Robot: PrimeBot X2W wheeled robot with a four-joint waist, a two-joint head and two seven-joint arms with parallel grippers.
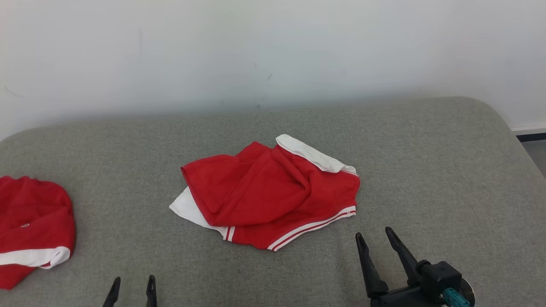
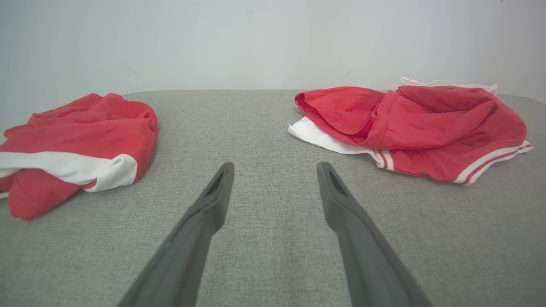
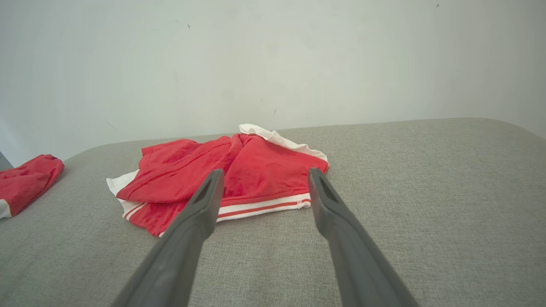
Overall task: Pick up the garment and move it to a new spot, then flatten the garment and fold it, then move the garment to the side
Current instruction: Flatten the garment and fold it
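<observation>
A: What's nearest you?
B: Your left gripper (image 1: 133, 279) and right gripper (image 1: 373, 232), both spread wide and empty, low over the surface (image 1: 426, 149), probably poised for the pick.
A: And the garment (image 1: 273, 192)?
B: Crumpled mid-surface, just beyond your right gripper. Bare room lies right of it; a second garment (image 1: 30, 221) crowds the left edge, and the wall (image 1: 273, 51) closes the far side

Soft, even light. A faint shadow edges the garment (image 1: 273, 192) ahead of the right gripper (image 1: 373, 232). Wrist views curve at their edges.
</observation>
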